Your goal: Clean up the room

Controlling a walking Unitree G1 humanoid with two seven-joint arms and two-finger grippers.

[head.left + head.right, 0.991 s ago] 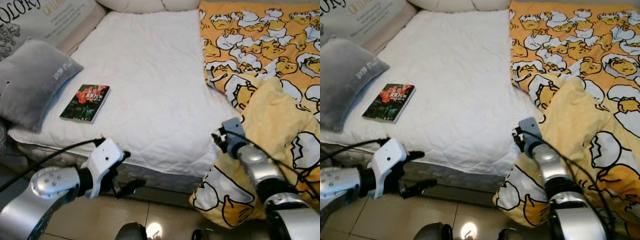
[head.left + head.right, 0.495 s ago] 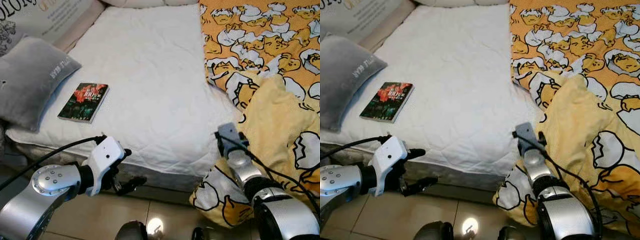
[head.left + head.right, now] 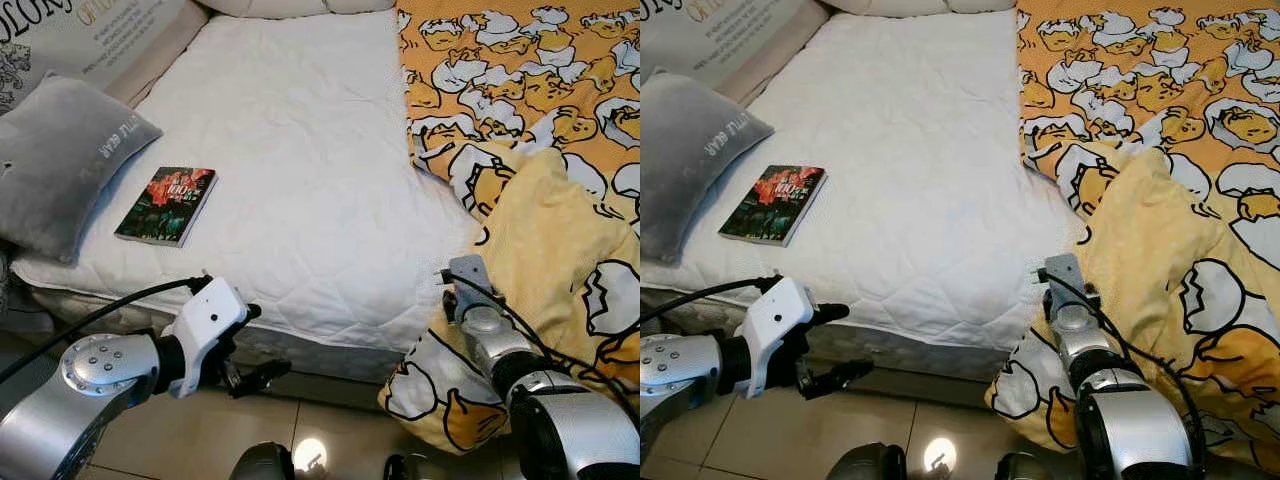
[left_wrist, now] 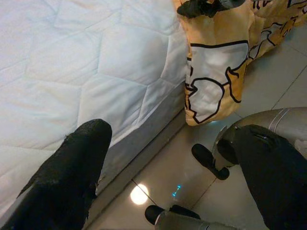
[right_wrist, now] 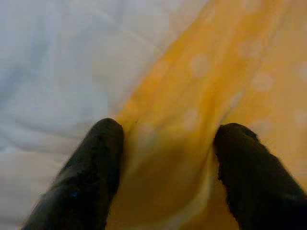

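A yellow blanket (image 3: 545,225) printed with cartoon eggs covers the right side of the bed (image 3: 300,140) and spills over its front corner toward the floor. My right gripper (image 5: 165,132) is at that corner, open over a fold of the blanket, with yellow cloth bunched between its black fingers (image 5: 91,163). A book (image 3: 167,205) with a red and dark cover lies flat on the white mattress at the left. Beside the book rests a grey pillow (image 3: 60,160). My left gripper (image 3: 262,342) hangs open and holds nothing, low in front of the mattress edge, over the floor.
Beige floor tiles (image 3: 190,435) run along the bed's front. A printed board (image 3: 95,35) lines the bed's left side, and a white pillow (image 3: 290,8) sits at the head. The middle of the mattress is bare white quilting.
My right arm has drawn back and down toward me at the bed corner. The left gripper has stayed low in front of the mattress edge.
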